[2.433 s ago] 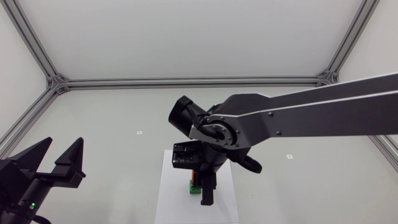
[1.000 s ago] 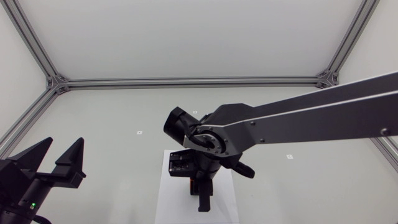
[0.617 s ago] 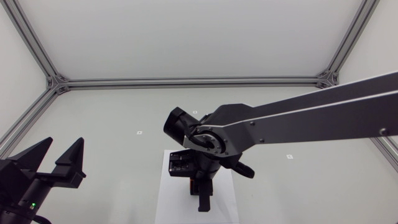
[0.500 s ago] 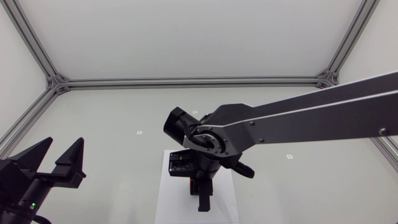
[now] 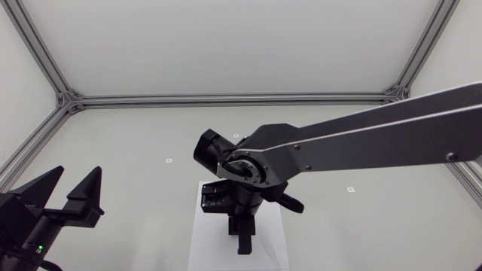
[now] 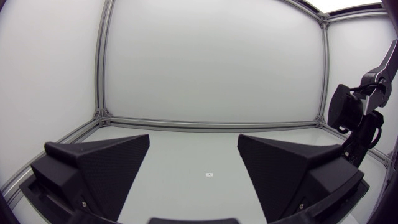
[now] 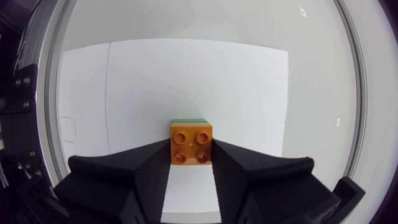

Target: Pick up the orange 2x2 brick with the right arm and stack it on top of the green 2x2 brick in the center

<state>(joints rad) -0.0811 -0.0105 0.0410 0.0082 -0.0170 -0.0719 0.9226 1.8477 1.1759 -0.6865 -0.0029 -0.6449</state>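
— State of the right pincer (image 7: 190, 151)?
— Closed to a narrow gap on the orange brick (image 7: 190, 144), one finger pressed against each side (studs facing up at the wrist camera).
— And the green brick (image 7: 189, 121)?
— Directly under the orange one, showing only as a thin strip past its far edge. Cannot tell whether fully pressed together.
— Resting on what?
— On a white sheet (image 7: 186, 74) lying flat on the grey table (image 7: 317, 74), around the sheet's middle.
— Seen from overhead?
— Both bricks hidden beneath the right arm (image 5: 361, 143), coming in from the right, with the pincer pointing down over the sheet.
— State of the left pincer (image 6: 193, 168)?
— Spread wide, gripping nothing and touching nothing; low at the table's left side, well apart from the sheet.
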